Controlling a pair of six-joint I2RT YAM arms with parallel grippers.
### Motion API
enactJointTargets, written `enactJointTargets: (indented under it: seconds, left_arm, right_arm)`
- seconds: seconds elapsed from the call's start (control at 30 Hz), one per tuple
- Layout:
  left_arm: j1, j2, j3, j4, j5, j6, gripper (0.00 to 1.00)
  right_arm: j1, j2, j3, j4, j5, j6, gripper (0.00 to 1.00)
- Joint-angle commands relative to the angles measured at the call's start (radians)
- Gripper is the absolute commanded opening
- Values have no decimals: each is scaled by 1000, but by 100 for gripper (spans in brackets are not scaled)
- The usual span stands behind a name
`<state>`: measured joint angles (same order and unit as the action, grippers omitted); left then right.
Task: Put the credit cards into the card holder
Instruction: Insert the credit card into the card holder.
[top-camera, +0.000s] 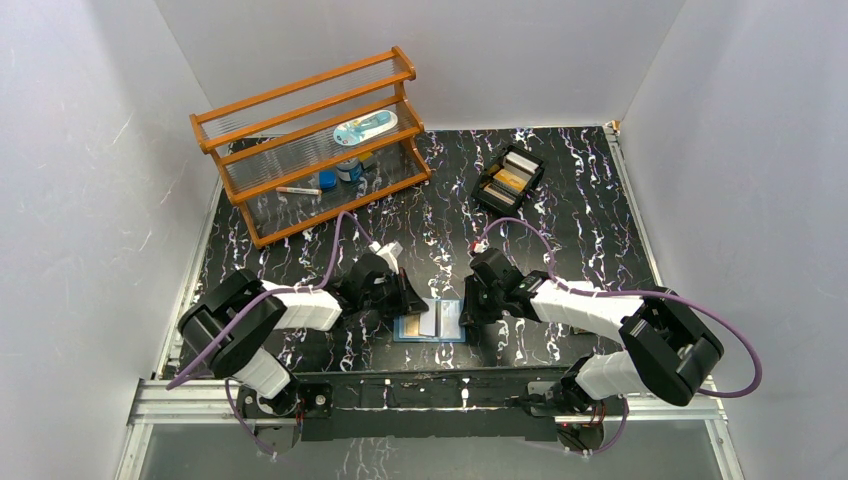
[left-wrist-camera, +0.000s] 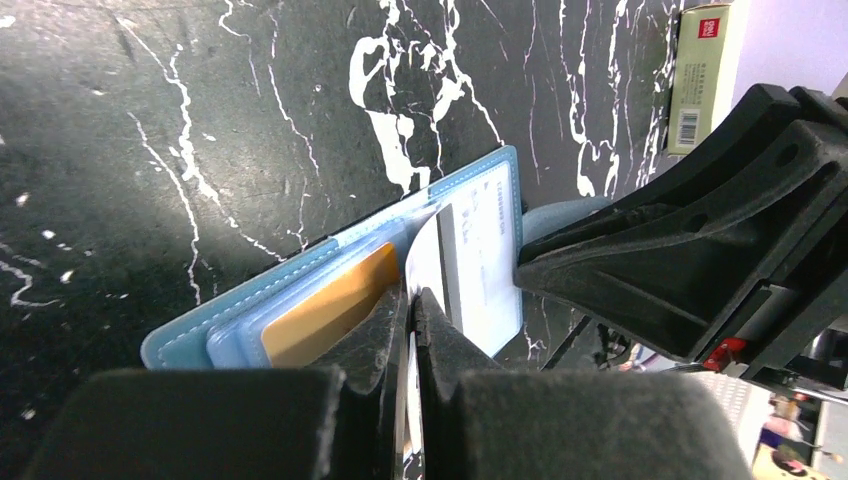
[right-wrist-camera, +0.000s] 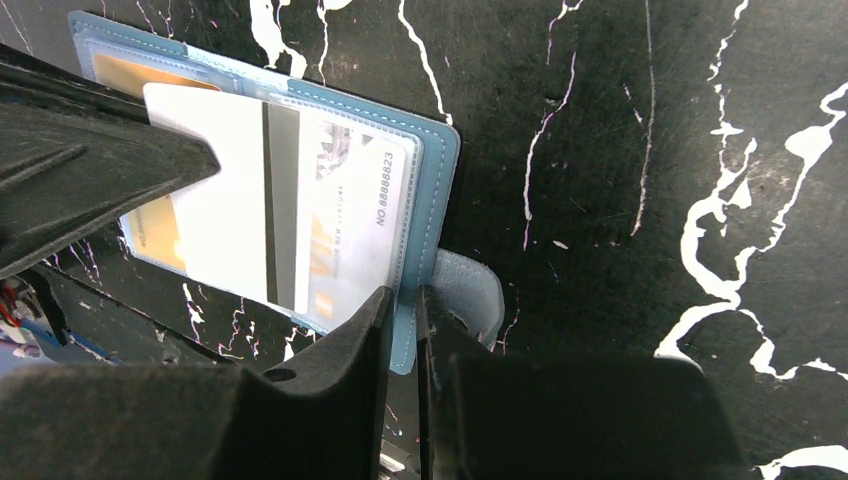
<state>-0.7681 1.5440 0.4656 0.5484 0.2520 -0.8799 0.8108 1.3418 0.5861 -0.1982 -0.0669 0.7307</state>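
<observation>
The blue card holder (top-camera: 452, 322) lies open on the table between both arms. My right gripper (right-wrist-camera: 405, 296) is shut on its right edge (right-wrist-camera: 437, 190), just beside the snap tab (right-wrist-camera: 472, 285). My left gripper (left-wrist-camera: 412, 296) is shut on a pale credit card (left-wrist-camera: 430, 250), held on edge over the holder. In the right wrist view this card (right-wrist-camera: 215, 190) shows a black stripe, and its leading end reaches the clear pocket of the right half. An orange credit card (left-wrist-camera: 330, 315) sits in a slot of the left half.
A wooden rack (top-camera: 310, 140) with small items stands at the back left. A black tray (top-camera: 508, 180) holding more cards sits at the back right. A small box (left-wrist-camera: 700, 80) shows past the right gripper in the left wrist view.
</observation>
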Motion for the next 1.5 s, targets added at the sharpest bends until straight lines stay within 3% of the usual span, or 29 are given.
enactJointTargets:
  seconds: [0.0, 0.2, 0.27, 0.4, 0.53, 1.47]
  left_arm:
    - [-15, 67, -31, -2, -56, -25, 0]
    - [-35, 56, -36, 3, -65, -52, 0]
    - [-39, 43, -32, -14, -66, -70, 7]
    - [-39, -15, -2, -148, -104, -93, 33]
    - [-39, -38, 41, -267, -120, -90, 43]
    - [-39, -59, 287, -706, -241, -42, 51]
  right_arm:
    - [11, 35, -45, 9, -18, 17, 22]
    - [11, 16, -60, 13, -9, 35, 22]
    - [11, 12, -58, 14, -9, 49, 22]
    - [11, -15, -44, 1, -10, 73, 23]
    - [11, -44, -42, -4, 1, 79, 23]
    - [10, -59, -61, 49, -38, 106, 21]
